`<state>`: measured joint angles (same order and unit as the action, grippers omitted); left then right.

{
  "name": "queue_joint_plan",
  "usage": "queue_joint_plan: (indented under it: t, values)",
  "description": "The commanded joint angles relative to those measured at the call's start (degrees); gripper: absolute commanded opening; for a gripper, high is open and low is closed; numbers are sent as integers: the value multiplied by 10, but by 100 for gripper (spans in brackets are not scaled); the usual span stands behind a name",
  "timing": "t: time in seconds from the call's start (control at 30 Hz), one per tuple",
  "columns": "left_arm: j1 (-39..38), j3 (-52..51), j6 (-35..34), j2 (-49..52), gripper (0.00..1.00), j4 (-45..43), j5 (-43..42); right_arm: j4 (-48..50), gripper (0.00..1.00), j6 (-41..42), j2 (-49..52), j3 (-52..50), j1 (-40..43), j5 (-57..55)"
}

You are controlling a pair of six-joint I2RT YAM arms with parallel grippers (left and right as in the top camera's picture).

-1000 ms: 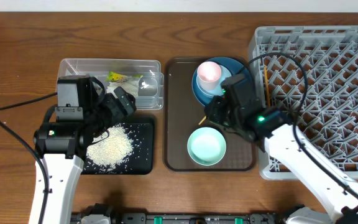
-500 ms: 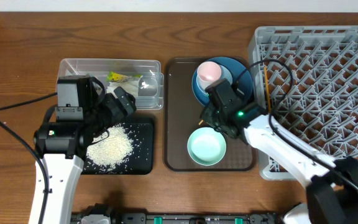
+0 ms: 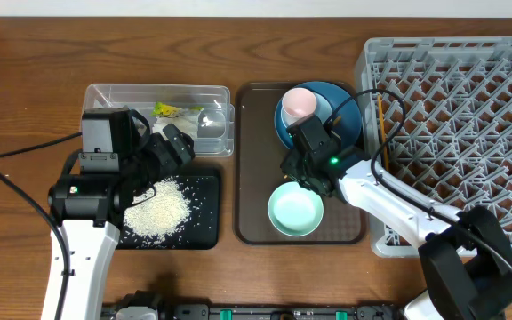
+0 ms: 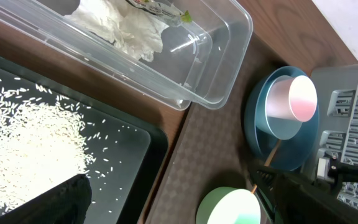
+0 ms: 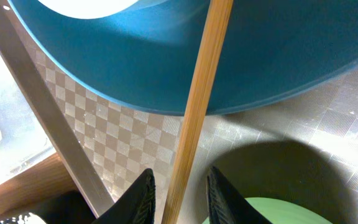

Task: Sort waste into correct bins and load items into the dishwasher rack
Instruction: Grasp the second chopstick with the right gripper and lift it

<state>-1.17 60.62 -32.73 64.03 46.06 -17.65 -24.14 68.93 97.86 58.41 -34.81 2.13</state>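
Right gripper (image 5: 180, 183): fingers sit close on either side of a chopstick (image 5: 197, 106) over the brown tray (image 3: 254, 178); cannot tell whether they pinch it.
Chopstick: crosses the blue plate (image 3: 349, 116) rim on the tray; both ends are cut off.
Left gripper (image 3: 174, 147): jaws wide apart and empty, left of the tray, above the rice (image 3: 156, 212).
Wrapper (image 3: 167, 110): in the clear tub (image 3: 114, 93) left of the tray; print unreadable.

Left arm (image 3: 83, 240) rises from the near edge, its wrist turned to the right. Left gripper (image 3: 174, 149) is tilted downward, jaws spread to full width. Right arm (image 3: 398, 209) extends leftward from the lower right corner. Right gripper (image 3: 293, 169) points downward, its fingers (image 5: 143, 193) narrowly parted and not pressed together.
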Motion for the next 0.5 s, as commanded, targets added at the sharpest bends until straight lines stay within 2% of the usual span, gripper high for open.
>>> queue_joint_plan:
  t: [0.0, 0.23, 0.4, 0.47]
  values:
    - [3, 5, 8, 1, 96, -1, 3, 2, 25, 5, 3, 8, -5, 1]
    - [3, 5, 8, 1, 96, -1, 3, 2, 20, 5, 2, 8, -5, 5]
    - [3, 5, 8, 1, 96, -1, 3, 2, 9, 4, 2, 8, -5, 11]
    - [3, 5, 8, 1, 96, -1, 3, 2, 9, 3, 1, 8, -5, 11]
